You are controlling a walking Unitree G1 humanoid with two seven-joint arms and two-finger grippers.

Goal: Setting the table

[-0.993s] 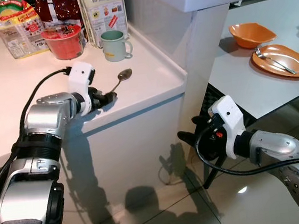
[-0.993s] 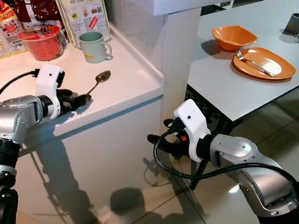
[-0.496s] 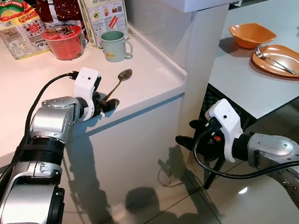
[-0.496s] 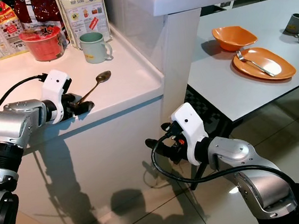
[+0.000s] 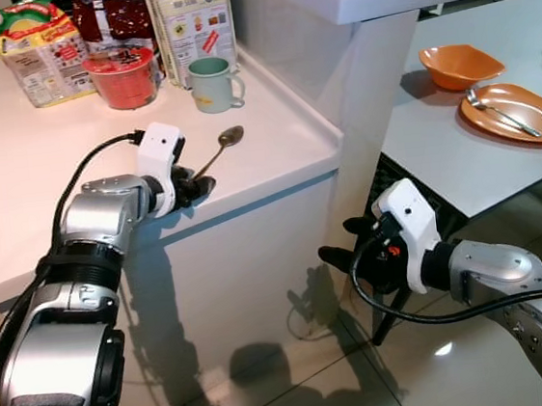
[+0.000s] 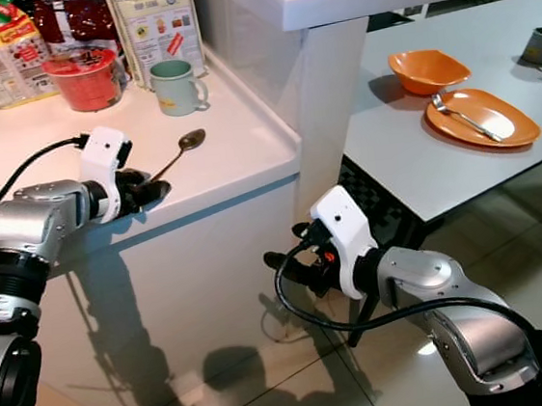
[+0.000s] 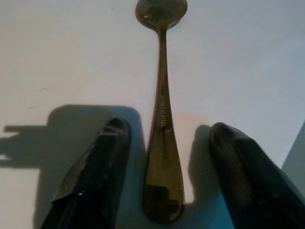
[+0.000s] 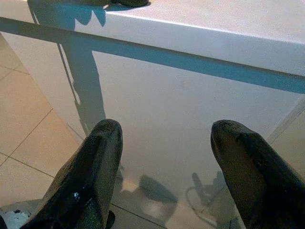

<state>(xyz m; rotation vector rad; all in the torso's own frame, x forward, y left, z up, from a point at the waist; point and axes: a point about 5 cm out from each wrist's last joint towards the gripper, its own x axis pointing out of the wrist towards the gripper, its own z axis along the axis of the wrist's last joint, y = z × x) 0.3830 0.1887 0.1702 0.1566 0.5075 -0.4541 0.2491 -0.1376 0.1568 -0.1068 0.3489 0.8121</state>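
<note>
One spoon (image 7: 162,129) flat on white table (image 5: 276,154) | left hand (image 7: 164,138) open, fingers straddling handle | right hand (image 8: 164,143) open, low beside table front

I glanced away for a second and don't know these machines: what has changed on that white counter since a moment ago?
The left gripper came down a little over the spoon; its open fingers now stand either side of the handle, not yet closed on it. The spoon lies where it did, as do the green mug and orange plate. The right gripper still hangs low beside the counter.
</note>
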